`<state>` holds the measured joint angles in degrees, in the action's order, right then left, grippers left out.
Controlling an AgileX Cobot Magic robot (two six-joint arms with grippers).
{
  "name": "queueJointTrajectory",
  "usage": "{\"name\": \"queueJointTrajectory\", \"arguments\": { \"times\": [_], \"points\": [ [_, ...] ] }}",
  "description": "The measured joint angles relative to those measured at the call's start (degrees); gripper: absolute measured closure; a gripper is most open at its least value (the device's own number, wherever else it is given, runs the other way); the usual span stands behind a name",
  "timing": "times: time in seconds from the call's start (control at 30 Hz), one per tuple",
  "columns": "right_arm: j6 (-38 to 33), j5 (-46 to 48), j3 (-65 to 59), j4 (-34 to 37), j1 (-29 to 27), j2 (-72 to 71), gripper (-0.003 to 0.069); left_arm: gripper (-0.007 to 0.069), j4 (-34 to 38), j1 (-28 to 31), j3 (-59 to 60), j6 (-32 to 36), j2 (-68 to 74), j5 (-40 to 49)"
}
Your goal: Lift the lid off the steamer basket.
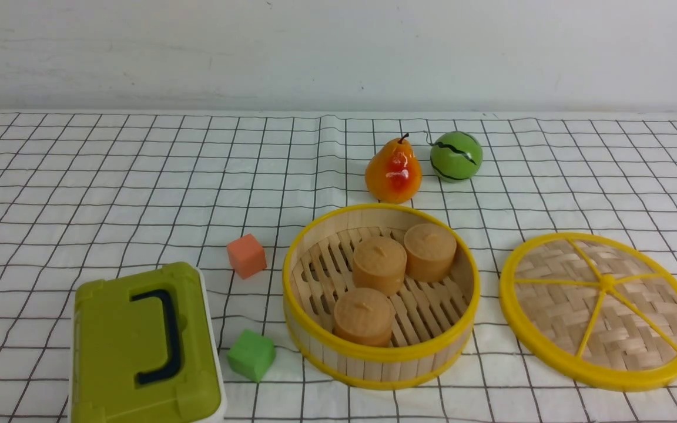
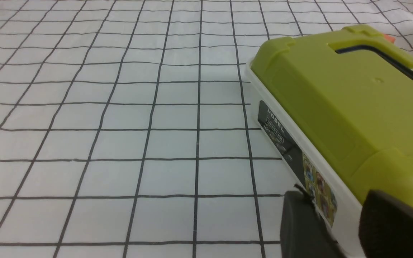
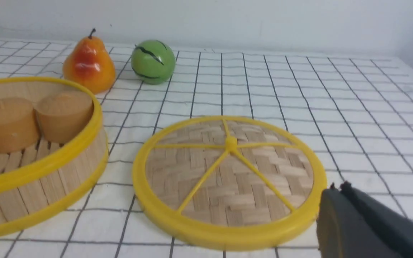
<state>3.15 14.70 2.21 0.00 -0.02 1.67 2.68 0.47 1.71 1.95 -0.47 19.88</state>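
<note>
The lid (image 1: 601, 310), a woven tan disc with a yellow rim and spokes, lies flat on the checked cloth to the right of the steamer basket (image 1: 381, 352). The basket stands uncovered with three tan cylinders (image 1: 379, 264) on its slatted floor. Neither gripper shows in the front view. In the right wrist view my right gripper (image 3: 337, 188) is shut and empty, its tip just beside the lid's (image 3: 228, 179) near rim; the basket (image 3: 48, 179) is off to the side. In the left wrist view my left gripper (image 2: 335, 200) stands open, close to the olive-green box.
An olive-green box (image 1: 144, 346) with a dark handle stands at the front left, its white wall (image 2: 299, 150) by my left fingers. An orange cube (image 1: 246, 255) and a green cube (image 1: 251, 355) lie left of the basket. A pear (image 1: 393, 171) and small watermelon (image 1: 456, 156) stand behind it.
</note>
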Motion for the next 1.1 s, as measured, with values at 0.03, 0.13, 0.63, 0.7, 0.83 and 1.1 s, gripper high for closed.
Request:
{"name": "queueJointTrajectory", "arguments": {
  "times": [0.03, 0.13, 0.63, 0.7, 0.83, 1.1],
  "points": [
    [1.93, -0.23, -2.33, 0.0, 0.0, -1.51, 0.0681, 0.0385, 0.0, 0.0, 0.0, 0.0, 0.0, 0.0],
    [3.06, 1.07, -3.61, 0.0, 0.0, -2.23, 0.0681, 0.0385, 0.0, 0.0, 0.0, 0.0, 0.0, 0.0],
    [0.91, 6.99, -3.38, 1.27, -1.12, -2.29, 0.0681, 0.0385, 0.0, 0.0, 0.0, 0.0, 0.0, 0.0],
    [0.96, 7.13, -3.31, 1.31, -1.14, -2.29, 0.0681, 0.0385, 0.0, 0.0, 0.0, 0.0, 0.0, 0.0],
    [1.07, 7.24, -3.31, 1.31, -1.14, -2.29, 0.068, 0.0385, 0.0, 0.0, 0.0, 0.0, 0.0, 0.0],
    [1.11, 7.29, -3.31, 1.31, -1.14, -2.29, 0.0676, 0.0385, 0.0, 0.0, 0.0, 0.0, 0.0, 0.0]
  ]
}}
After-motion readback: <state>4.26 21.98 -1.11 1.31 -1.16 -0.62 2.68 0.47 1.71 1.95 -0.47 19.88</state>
